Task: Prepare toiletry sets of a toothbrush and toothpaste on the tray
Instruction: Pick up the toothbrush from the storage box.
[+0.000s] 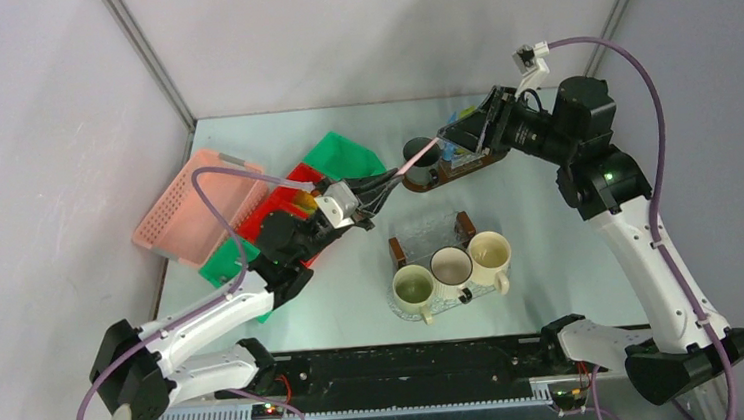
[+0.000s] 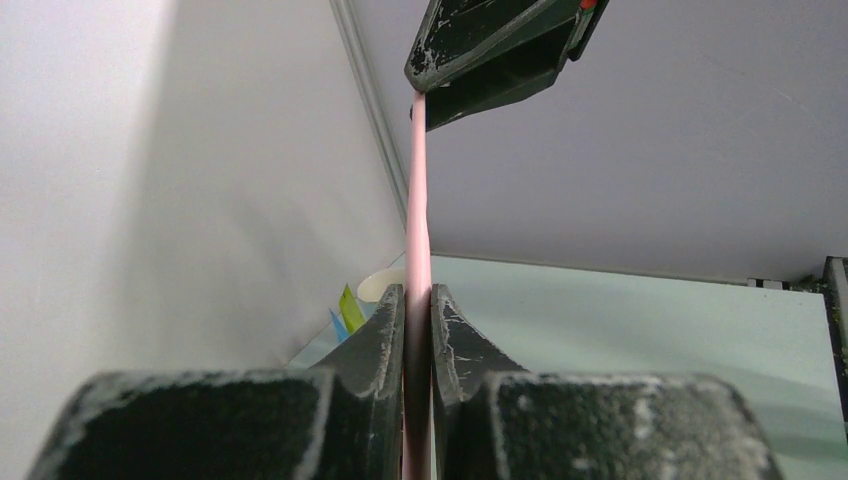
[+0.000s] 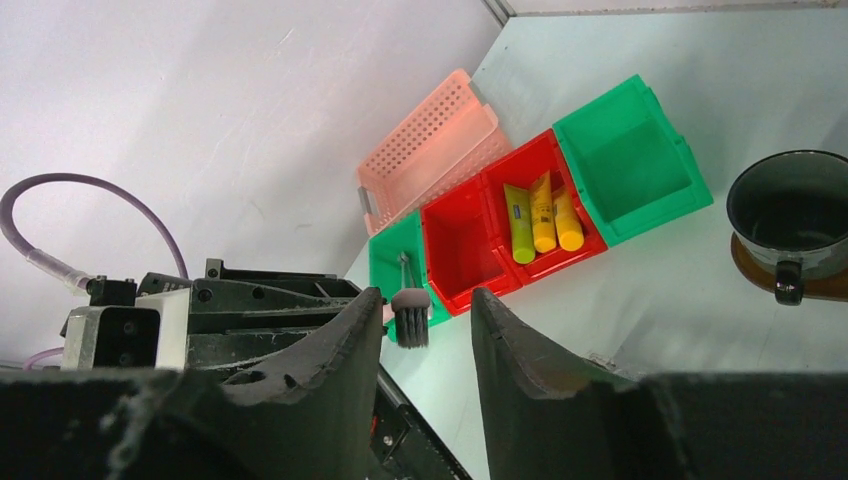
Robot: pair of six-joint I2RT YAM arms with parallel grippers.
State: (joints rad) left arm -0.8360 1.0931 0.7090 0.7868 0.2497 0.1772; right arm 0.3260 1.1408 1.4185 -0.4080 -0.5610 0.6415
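Near dark ceramic mug (image 3: 790, 215), pinching slim pink toothbrush (image 2: 418, 230) in left claw (image 2: 418, 300), with right claw (image 3: 428, 305) spread round its tip. Left of mug, two red plastic bins (image 3: 455, 250), three yellowish tubes (image 3: 540, 215) in one.

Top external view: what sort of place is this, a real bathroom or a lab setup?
Most likely a lab robot cell: plain grey panel walls enclose the table, the left arm and right arm are bolted at its near edge, and toothpaste tubes sit in a red plastic bin.

Toothbrush (image 2: 418, 230) lower end cut off
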